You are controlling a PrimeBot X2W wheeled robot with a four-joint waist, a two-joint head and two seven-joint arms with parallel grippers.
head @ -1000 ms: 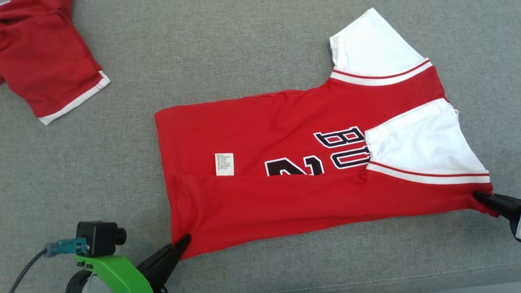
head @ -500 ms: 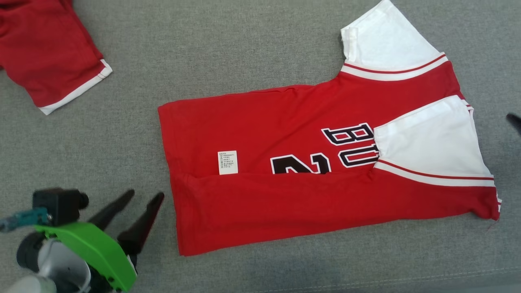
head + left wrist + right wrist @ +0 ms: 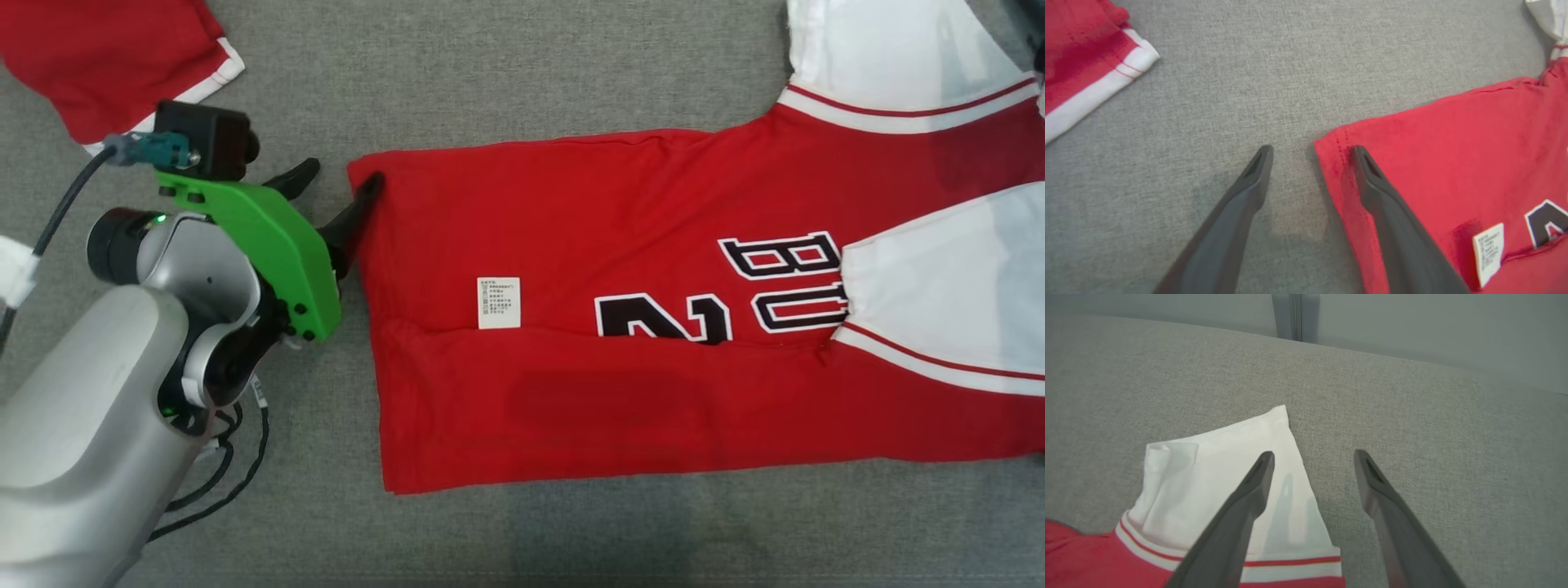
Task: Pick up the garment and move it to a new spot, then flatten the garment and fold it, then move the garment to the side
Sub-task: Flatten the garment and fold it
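- Head view: a red cloth jersey (image 3: 620, 245) with white sleeves and black block lettering lies flat, folded lengthwise, on the grey woven cushion (image 3: 506, 73). The frame cuts off its right end, and the fold hides the lower lettering. A second red, white-trimmed garment (image 3: 106, 65) lies far left.
- Left wrist view: the left gripper (image 3: 1311, 149), spread wide and empty, straddles the jersey's far-left hem corner.
- Right wrist view: the right gripper (image 3: 1313, 454), equally wide and empty, has one finger over the far white sleeve (image 3: 1216, 465).

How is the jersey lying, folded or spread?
Partly folded. On the jersey, the near edge is turned over the front, hiding half the number; one sleeve lies across the lettering, the far sleeve is spread.
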